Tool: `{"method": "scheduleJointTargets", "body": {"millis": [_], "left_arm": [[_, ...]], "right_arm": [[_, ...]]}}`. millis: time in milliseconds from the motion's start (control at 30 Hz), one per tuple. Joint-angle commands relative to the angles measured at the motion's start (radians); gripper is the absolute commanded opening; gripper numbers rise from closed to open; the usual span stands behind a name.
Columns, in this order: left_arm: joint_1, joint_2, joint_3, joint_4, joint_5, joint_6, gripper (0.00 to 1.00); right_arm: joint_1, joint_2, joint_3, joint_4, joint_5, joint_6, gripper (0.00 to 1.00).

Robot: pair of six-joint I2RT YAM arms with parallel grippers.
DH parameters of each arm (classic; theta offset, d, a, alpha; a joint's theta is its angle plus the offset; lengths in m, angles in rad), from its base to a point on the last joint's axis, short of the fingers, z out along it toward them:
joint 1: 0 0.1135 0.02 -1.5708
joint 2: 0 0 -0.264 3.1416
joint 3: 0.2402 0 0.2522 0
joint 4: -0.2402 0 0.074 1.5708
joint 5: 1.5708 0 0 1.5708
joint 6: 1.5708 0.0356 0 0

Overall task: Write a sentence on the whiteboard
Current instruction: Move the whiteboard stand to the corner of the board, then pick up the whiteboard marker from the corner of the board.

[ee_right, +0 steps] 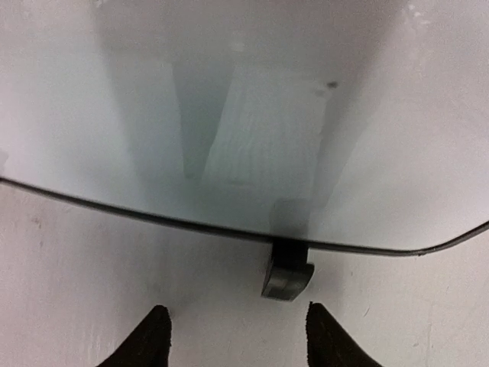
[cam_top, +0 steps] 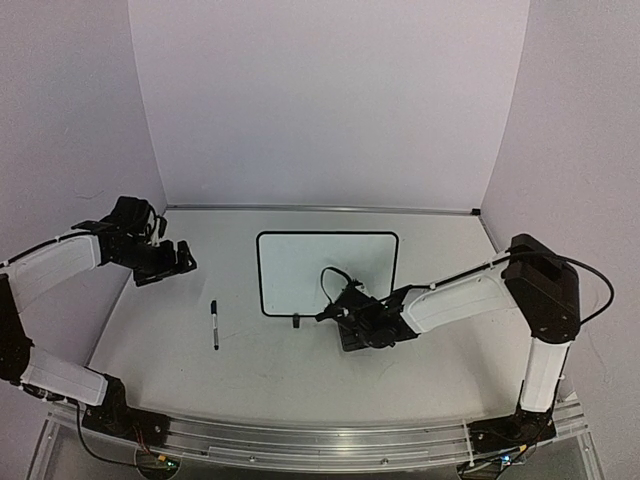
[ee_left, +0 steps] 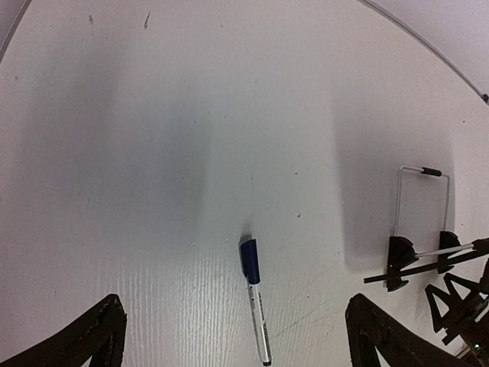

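Both grippers are seen w/ fingers apart, nothing held. Right gripper (ee_right: 237,336) is poised just short of foot (ee_right: 287,277) on whiteboard (cam_top: 300,265), laid flat mid-table. Left gripper (cam_top: 183,258) is held above marker (ee_left: 256,310).

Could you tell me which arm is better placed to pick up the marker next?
Probably left. The blue-capped marker pen lies just ahead of the left gripper, jaws open, whereas the right gripper is across at the near edge of the black-framed rectangular whiteboard.
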Motion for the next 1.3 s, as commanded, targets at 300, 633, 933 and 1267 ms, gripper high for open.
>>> {"method": "scheduleJointTargets", "body": {"millis": [300, 633, 933, 1267], "left_arm": [[-0.115, 0.138, -0.126, 0.130, -0.075, -0.148, 0.81], [-0.265, 0.346, -0.005, 0.126, -0.204, -0.158, 0.53], [-0.281, 0.437, 0.051, 0.109, -0.262, -0.158, 0.44], [-0.282, 0.494, 0.094, 0.071, -0.289, -0.152, 0.33]], "right_arm": [[0.060, -0.323, -0.203, 0.023, -0.048, 0.025, 0.75], [0.061, -0.391, -0.255, 0.040, -0.047, 0.040, 0.76], [0.062, -0.413, -0.279, 0.069, -0.058, 0.039, 0.76], [0.061, -0.428, -0.307, 0.097, -0.063, 0.058, 0.76]]}}
